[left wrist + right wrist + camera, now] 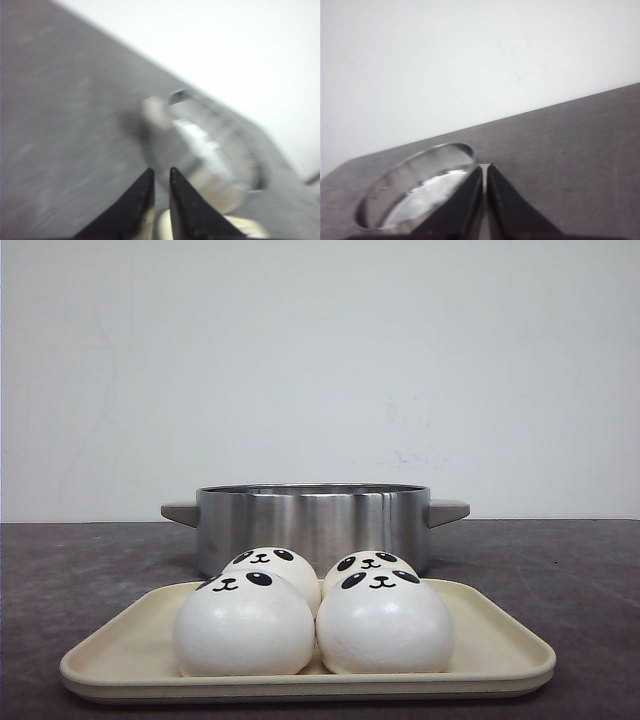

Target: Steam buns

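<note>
Four white panda-faced buns sit on a cream tray (500, 642) at the front of the table: two in front (245, 628) (384, 626) and two behind (272, 562) (368, 561). A steel pot (315, 517) with two side handles stands just behind the tray. Neither gripper shows in the front view. In the blurred left wrist view my left gripper (161, 171) is shut and empty, above the table near the pot (210, 145) and a tray corner (239, 225). My right gripper (485, 168) is shut and empty, beside the pot (415, 190).
The table (80, 570) is dark grey, with a plain white wall behind it. The pot's handles stick out to the left (180, 511) and right (447, 510). The pot's inside looks empty in the right wrist view.
</note>
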Robot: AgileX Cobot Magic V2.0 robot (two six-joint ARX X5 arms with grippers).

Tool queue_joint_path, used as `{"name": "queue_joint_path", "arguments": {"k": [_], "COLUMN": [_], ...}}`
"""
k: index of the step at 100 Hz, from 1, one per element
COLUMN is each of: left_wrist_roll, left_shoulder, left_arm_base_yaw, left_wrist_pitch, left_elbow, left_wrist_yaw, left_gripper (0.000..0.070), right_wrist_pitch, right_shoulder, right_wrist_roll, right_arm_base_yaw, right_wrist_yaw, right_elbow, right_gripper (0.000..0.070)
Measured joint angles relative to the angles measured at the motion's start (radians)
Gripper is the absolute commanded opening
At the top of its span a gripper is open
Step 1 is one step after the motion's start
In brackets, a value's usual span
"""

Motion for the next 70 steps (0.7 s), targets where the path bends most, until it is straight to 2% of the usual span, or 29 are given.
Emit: {"name": "queue_joint_path", "arguments": {"k": [9, 20, 34, 42, 48, 50, 53, 60, 64, 66, 70], "left_wrist_roll": [0.051, 0.151, 0.261, 0.299, 0.32, 0.325, 0.332, 0.34, 0.342, 0.345, 0.349], "left_shoulder": [0.077, 0.216, 0.369, 0.415, 0.426, 0.426, 0.426, 0.426, 0.426, 0.426, 0.426], "left_arm_base_yaw": [0.0, 0.0, -0.002, -0.008, -0.016, -0.017, -0.019, -0.023, -0.024, -0.024, -0.028], "left_wrist_pitch": [-0.098, -0.229, -0.252, -0.238, -0.223, -0.221, -0.225, -0.234, -0.241, -0.245, -0.257], "left_elbow": [0.151, 0.337, 0.54, 0.612, 0.626, 0.626, 0.626, 0.626, 0.626, 0.626, 0.626], "left_wrist_yaw": [0.005, 0.008, 0.007, 0.006, 0.006, 0.006, 0.007, 0.007, 0.008, 0.008, 0.008], "left_gripper": [0.0012, 0.0012, 0.0019, 0.0059, 0.0189, 0.0243, 0.0328, 0.0524, 0.0585, 0.06, 0.0598], "right_wrist_pitch": [-0.135, -0.297, -0.473, -0.508, -0.505, -0.505, -0.507, -0.507, -0.507, -0.507, -0.507], "right_shoulder": [0.062, 0.189, 0.341, 0.386, 0.393, 0.393, 0.392, 0.393, 0.393, 0.393, 0.393], "right_wrist_roll": [-0.035, -0.143, -0.246, -0.275, -0.29, -0.293, -0.298, -0.303, -0.301, -0.298, -0.289], "right_arm_base_yaw": [0.0, 0.0, 0.0, 0.0, 0.0, 0.0, 0.0, 0.0, 0.0, 0.0, 0.0], "right_wrist_yaw": [0.003, 0.005, 0.028, 0.019, -0.011, -0.024, -0.044, -0.091, -0.112, -0.119, -0.13], "right_elbow": [0.162, 0.385, 0.634, 0.713, 0.731, 0.731, 0.731, 0.73, 0.73, 0.73, 0.73], "right_gripper": [0.0006, 0.0006, 0.0006, 0.0007, 0.0028, 0.0062, 0.015, 0.0477, 0.0646, 0.0697, 0.07]}}
